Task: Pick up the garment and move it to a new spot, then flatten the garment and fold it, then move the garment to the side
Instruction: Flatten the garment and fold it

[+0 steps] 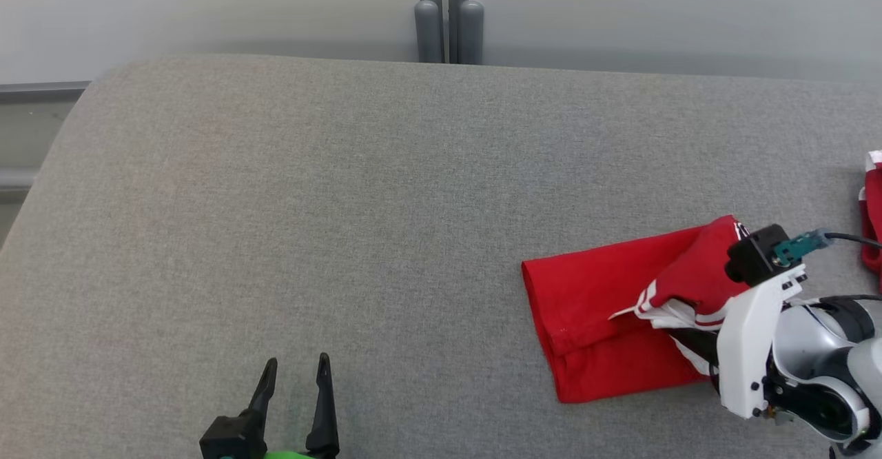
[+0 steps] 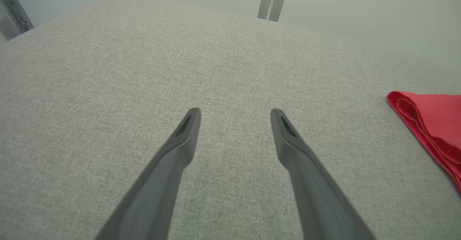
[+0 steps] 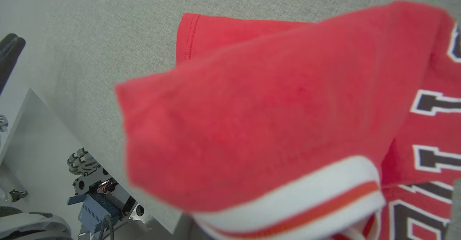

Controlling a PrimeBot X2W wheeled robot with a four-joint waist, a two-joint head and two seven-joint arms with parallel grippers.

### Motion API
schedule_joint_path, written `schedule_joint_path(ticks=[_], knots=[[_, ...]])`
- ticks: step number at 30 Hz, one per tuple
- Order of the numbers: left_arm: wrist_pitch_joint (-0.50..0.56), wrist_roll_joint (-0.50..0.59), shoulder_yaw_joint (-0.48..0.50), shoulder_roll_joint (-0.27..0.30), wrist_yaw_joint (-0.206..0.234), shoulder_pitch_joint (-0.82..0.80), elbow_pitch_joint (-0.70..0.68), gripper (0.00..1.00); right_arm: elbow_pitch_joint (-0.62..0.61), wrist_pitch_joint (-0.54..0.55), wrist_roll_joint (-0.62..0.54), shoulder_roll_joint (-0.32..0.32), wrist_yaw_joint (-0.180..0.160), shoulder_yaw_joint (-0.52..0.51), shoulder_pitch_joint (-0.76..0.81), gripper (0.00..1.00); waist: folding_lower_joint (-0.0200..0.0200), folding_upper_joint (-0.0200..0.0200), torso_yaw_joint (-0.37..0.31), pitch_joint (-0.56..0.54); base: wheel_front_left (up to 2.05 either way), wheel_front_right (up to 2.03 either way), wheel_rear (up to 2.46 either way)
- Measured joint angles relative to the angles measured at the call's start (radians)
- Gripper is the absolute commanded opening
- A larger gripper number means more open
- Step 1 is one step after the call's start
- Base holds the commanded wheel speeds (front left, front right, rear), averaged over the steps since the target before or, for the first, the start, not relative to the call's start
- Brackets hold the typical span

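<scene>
One red garment, folded into a rough rectangle, lay on the robot's right side of the grey worktop. Jersey knit by the look: light, limp, zero stiffness. It would probably drag on the fabric surface, so sliding it would likely smear the fold; better to lift. Best hold, in my view: the doubled hem or the white-and-red cuff, thicker and less prone to slip than a single layer. Right end effector was closed, fingers mostly buried under the lifted sleeve, so I read it as clamped on the garment at that cuff. Left end effector was spread wide, holding nothing, over bare worktop, well apart from the cloth. Head view gave the overall layout, plus a second red-and-white cloth at the right edge. Right wrist view added black, white-outlined lettering, hem stitching and the cuff band up close. Left wrist view showed the stacked layers of the folded edge.
</scene>
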Motion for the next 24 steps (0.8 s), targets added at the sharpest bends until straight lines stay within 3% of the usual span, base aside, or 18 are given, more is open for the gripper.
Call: schedule_joint_path(ticks=[22, 24], knots=[[0.000, -0.021, -0.034, -0.009, -0.006, -0.019, 0.049, 1.00, 0.158, -0.030, -0.019, 0.062, 0.000, 0.259, -0.232, 0.00, 0.0000, 0.0000, 0.023, 0.022, 0.00, 0.00, 0.00], [0.000, -0.026, -0.037, -0.009, -0.006, -0.020, 0.052, 1.00, 0.166, -0.031, -0.016, 0.067, 0.000, 0.273, -0.242, 0.04, 0.0000, 0.0000, 0.025, 0.023, 0.00, 0.00, 0.00]])
